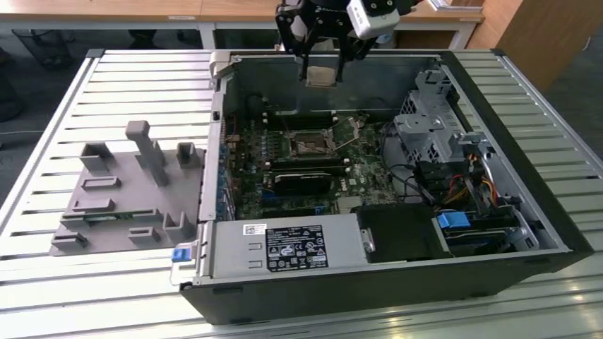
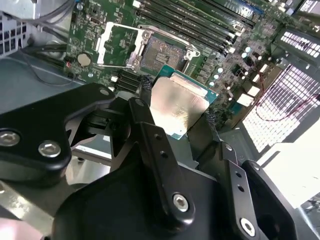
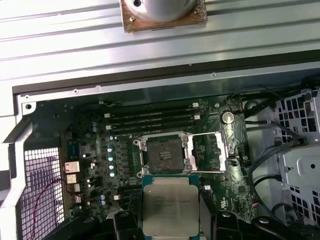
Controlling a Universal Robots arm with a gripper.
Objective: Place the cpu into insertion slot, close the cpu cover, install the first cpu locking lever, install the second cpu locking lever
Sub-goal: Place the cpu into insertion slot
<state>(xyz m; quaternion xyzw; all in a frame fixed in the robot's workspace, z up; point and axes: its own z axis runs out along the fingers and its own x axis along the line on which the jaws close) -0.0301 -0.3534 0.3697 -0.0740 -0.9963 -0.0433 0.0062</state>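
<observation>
Exterior view gives us the open computer case (image 1: 377, 293) lying on a slatted table (image 1: 141, 78). The gripper (image 1: 320, 70) hangs over the far side of the case, well above the motherboard (image 1: 282, 185). Between its fingers we see the cpu (image 1: 320, 76), so the cpu is in the air and not in the socket.

In the second wrist view the two black fingers (image 2: 145, 112) press on opposite edges of the cpu (image 2: 180, 107), and its pale metal face is turned to the camera. In the first wrist view the cpu (image 3: 170, 205) looks level and covers a part of the board.

The insertion slot (image 1: 309, 145) sits near the middle of the motherboard, nearer than the gripper. In both wrist views the insertion slot (image 3: 164, 154) shows its dark centre uncovered. The cpu cover (image 3: 220, 150) is folded open just beside it, with green board visible through its window.

On the exterior view's left, a grey fixture (image 1: 123, 205) rests on the table, just beside the case.
</observation>
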